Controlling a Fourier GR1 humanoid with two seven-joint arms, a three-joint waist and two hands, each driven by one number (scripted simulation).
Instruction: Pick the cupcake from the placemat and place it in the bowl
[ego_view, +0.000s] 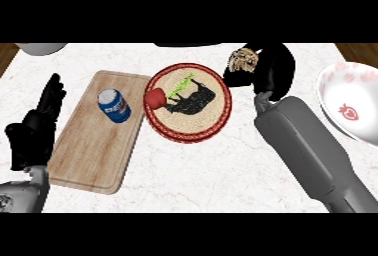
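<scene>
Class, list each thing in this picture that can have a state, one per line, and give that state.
cupcake: held off the placemat, in the right hand
right hand: fingers curled round the cupcake
left hand: open, resting at the left edge
placemat: flat on the counter
bowl: upright, holds nothing
soda can: standing on the cutting board

A can (114, 105) stands on a cutting board (96, 150) at the counter's left. Just right of the board sits a round placemat (214, 117), and a bowl (336, 85) stands well to the right, at the counter's edge.
</scene>
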